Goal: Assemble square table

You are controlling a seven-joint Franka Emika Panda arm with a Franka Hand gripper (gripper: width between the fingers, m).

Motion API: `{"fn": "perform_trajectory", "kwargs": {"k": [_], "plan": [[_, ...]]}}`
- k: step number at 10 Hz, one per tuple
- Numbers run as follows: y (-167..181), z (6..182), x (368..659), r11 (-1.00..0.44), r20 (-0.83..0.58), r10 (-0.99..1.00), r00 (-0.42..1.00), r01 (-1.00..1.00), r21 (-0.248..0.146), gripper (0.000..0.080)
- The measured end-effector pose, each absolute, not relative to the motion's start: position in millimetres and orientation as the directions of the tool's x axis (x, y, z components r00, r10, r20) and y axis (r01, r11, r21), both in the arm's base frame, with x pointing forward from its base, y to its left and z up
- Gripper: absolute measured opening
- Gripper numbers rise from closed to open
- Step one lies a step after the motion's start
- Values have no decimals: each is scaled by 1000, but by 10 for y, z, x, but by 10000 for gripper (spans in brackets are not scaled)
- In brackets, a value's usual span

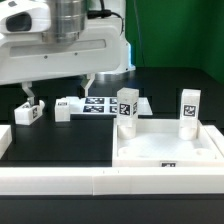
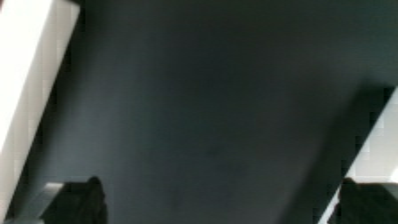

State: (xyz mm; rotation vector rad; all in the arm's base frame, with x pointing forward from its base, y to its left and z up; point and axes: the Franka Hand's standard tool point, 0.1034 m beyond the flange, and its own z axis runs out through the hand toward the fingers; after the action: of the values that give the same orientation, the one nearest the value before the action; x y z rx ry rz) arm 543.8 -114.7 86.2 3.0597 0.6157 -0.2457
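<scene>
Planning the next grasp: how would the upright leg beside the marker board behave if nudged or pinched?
The upright leg stands taller than wide, so a high nudge would probably tip it. Its blocky, flat-faced white body looks rigid, so it likely won't flex or roll. The smooth faces may be slightly slippery.

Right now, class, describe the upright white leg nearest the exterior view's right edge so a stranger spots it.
Find the large white square plastic tray-like table top. Two short white tagged block legs stand upright at its far edge; pick the leg toward the exterior view's right. Its twin stands beside the flat white marker board; this one stands alone.
</scene>
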Motion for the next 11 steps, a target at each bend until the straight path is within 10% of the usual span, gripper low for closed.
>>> {"fn": "perform_trajectory", "kwargs": {"k": [11], "plan": [[-1320,596,4888,-992,-226,130,965,127,-27,649]]}}
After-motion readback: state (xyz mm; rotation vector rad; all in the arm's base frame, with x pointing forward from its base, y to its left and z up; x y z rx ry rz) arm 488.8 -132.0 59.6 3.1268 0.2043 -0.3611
